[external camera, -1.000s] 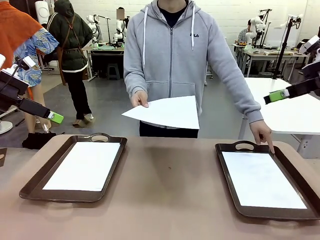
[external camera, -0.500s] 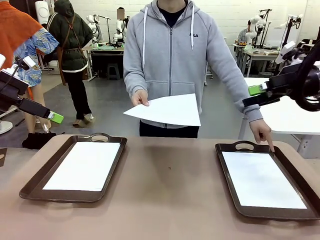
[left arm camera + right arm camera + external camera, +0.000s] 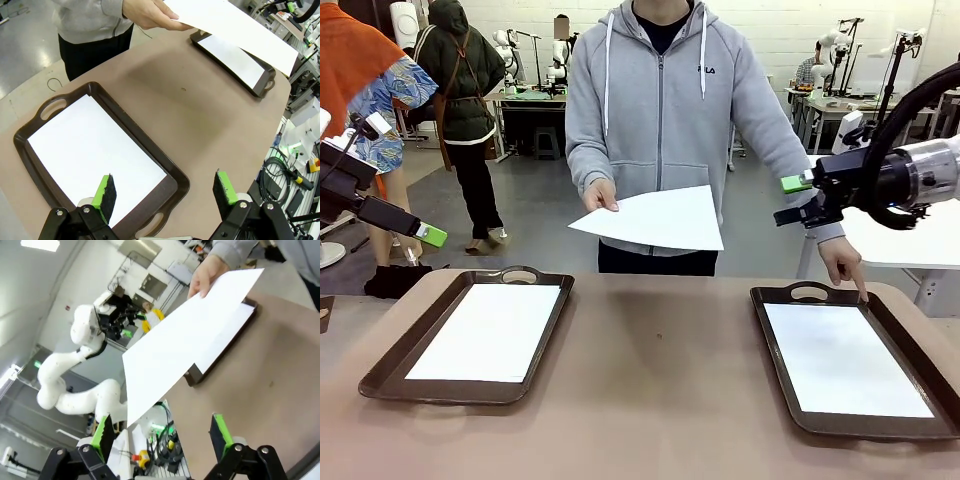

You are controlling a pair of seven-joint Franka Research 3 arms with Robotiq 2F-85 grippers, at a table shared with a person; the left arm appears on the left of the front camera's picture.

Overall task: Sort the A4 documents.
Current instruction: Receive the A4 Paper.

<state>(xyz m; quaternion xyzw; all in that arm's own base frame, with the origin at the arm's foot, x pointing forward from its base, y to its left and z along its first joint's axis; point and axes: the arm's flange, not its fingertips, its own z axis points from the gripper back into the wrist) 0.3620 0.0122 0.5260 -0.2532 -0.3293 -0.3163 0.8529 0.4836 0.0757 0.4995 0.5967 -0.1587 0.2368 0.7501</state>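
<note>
Across the table a person's hand holds one white A4 document level in the air; it also shows overhead as the held sheet and as a tilted sheet. Another document lies in the left brown tray, and one more document in the right tray. My right gripper hangs open in the air to the right of the held sheet, jaws wide in its wrist view. My left gripper stands open above the left tray's near end.
The person's other hand points a finger down at the right tray's far rim. Bare brown tabletop lies between the two trays. People and other tables stand behind the person.
My right arm has swung in from the picture's right edge leftwards, toward the held sheet. The sheet has barely shifted. The left arm has not moved.
</note>
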